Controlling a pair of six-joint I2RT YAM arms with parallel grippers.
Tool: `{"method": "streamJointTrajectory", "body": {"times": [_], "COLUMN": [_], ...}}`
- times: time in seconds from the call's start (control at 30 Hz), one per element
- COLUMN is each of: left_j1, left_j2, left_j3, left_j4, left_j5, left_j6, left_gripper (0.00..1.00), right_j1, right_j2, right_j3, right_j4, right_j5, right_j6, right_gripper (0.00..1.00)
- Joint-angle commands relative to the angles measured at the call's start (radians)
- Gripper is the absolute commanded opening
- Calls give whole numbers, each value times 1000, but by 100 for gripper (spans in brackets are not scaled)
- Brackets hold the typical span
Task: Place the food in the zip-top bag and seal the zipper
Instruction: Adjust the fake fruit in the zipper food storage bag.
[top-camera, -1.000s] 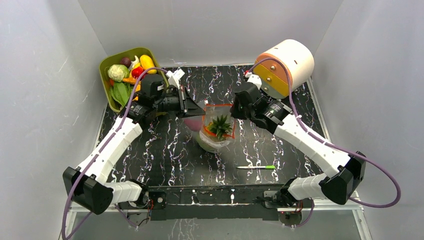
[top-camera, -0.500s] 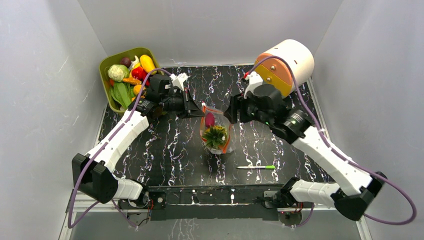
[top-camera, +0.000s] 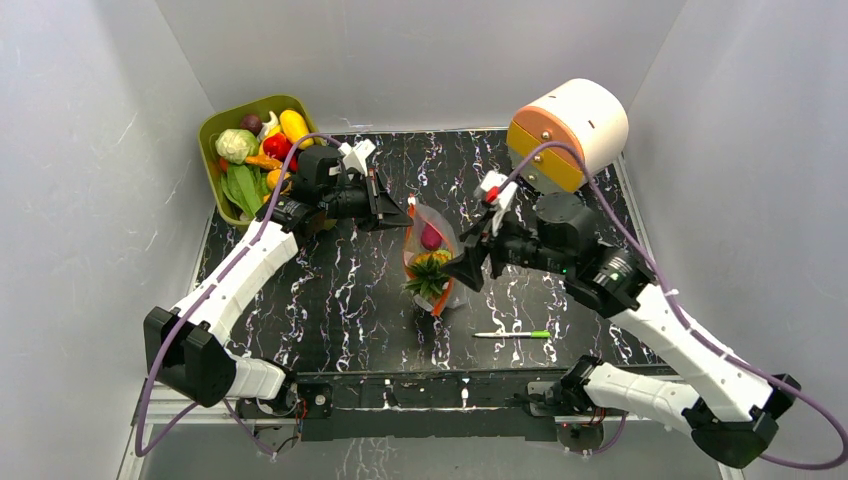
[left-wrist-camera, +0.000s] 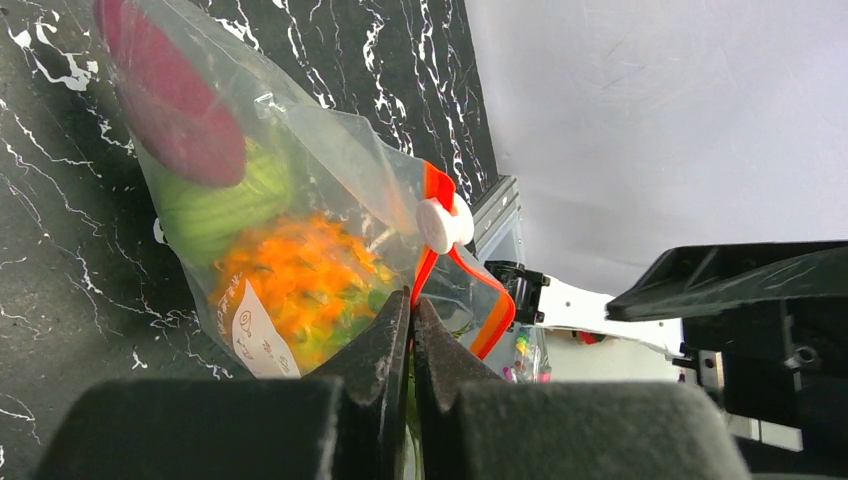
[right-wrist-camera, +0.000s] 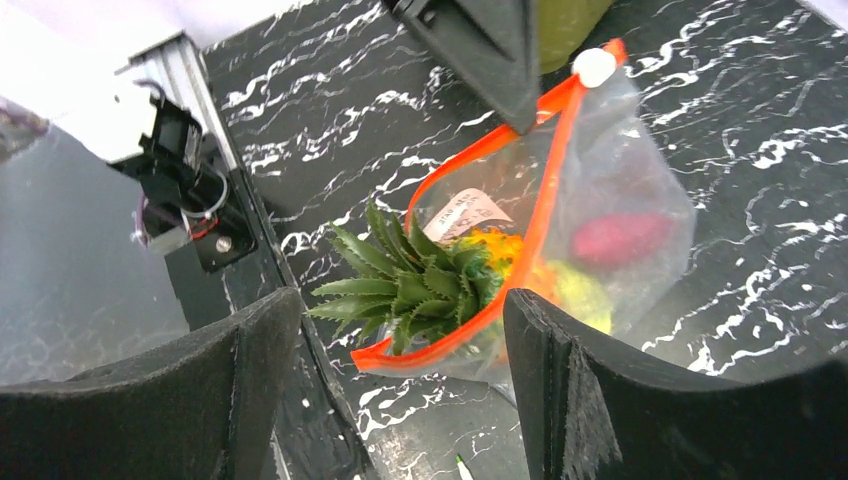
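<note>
White walls close in a black, white-veined table (top-camera: 340, 300). Near its middle lies the clear zip-top bag (top-camera: 437, 262), slightly left of centre between the two arms. A toy pineapple (right-wrist-camera: 420, 275) sits at the bag's mouth with its green crown poking out through the open loop of the orange-red zipper (right-wrist-camera: 545, 190). Deeper inside are a magenta piece (right-wrist-camera: 620, 238) and something yellow-green. The zipper's white slider (left-wrist-camera: 441, 223) rests at the far end of the strip. The left gripper (left-wrist-camera: 410, 310) has its jaws pressed together on the bag's edge just below that slider. The right gripper (right-wrist-camera: 400, 300) hangs just beside the bag's mouth with its jaws spread wide and nothing between them. More toy vegetables (top-camera: 250, 150) fill a green bin (top-camera: 208, 150) at the far left corner. A white and orange cylinder (top-camera: 575, 115) stands far right, and a green-and-white pen (top-camera: 512, 334) lies nearer the bases.
</note>
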Motion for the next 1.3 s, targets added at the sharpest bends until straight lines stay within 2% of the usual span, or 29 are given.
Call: {"method": "streamJointTrajectory", "body": {"times": [0.0,0.13,0.23,0.47,0.67,0.77,1.03,1.17,1.27], "left_j1": [2,1,1,1,1,1,1,1,1], "left_j2": [-9,-6,-12,-23,-31,-35,-44,-55,-68], "left_j3": [50,65,68,65,63,63,59,68,76], "left_j4": [32,9,7,-8,-8,-3,-30,-69,-74], "left_j5": [18,20,17,24,30,37,41,19,31], "left_j6": [-29,-24,-23,-9,-3,-5,40,108,137], "left_gripper": [0,0,0,0,0,0,0,0,0], "right_j1": [100,249,307,333,334,334,334,334,334], "right_j2": [36,89,133,168,203,209,191,190,220], "right_j3": [-21,-9,-6,-4,4,-8,-7,20,58], "right_j4": [101,63,25,25,32,77,175,181,123], "right_j5": [-9,138,222,408,475,495,578,675,750], "right_j6": [-119,-242,-300,-379,-409,-391,-269,-135,-23], "right_gripper": [74,77,78,76,69,58,15,1,0]}}
